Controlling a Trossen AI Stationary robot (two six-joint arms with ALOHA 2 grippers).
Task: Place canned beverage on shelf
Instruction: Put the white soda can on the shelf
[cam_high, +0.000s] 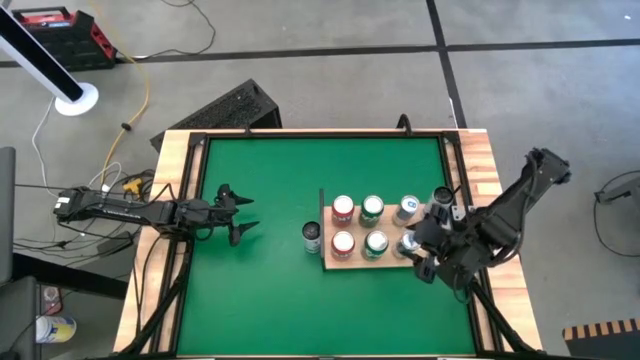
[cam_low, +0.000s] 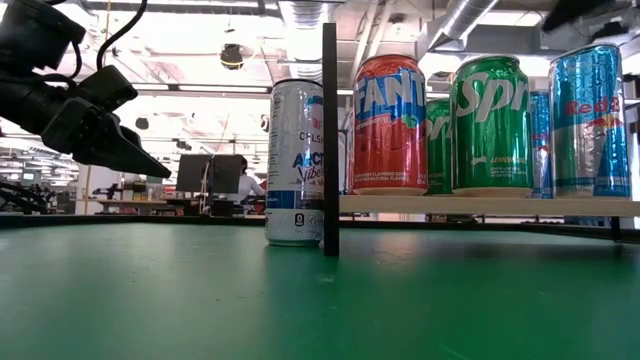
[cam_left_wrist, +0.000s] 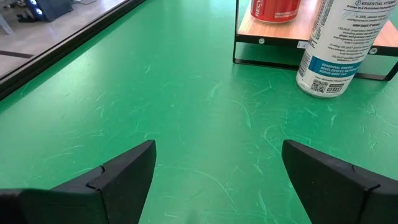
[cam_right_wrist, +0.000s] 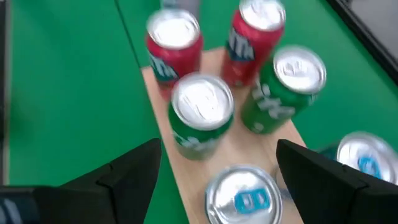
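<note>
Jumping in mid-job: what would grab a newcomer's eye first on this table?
The cluster of cans on the shelf at the green table's right: two red Fanta cans, two green Sprite cans, two blue Red Bull cans. One white can stands off the shelf, beside its dark upright edge. The right gripper hangs open over the shelf's right end; the left gripper waits open at table left.

A white can stands on the green table beside a shelf holding red, green and blue cans; a dark gripper hovers left.
</note>
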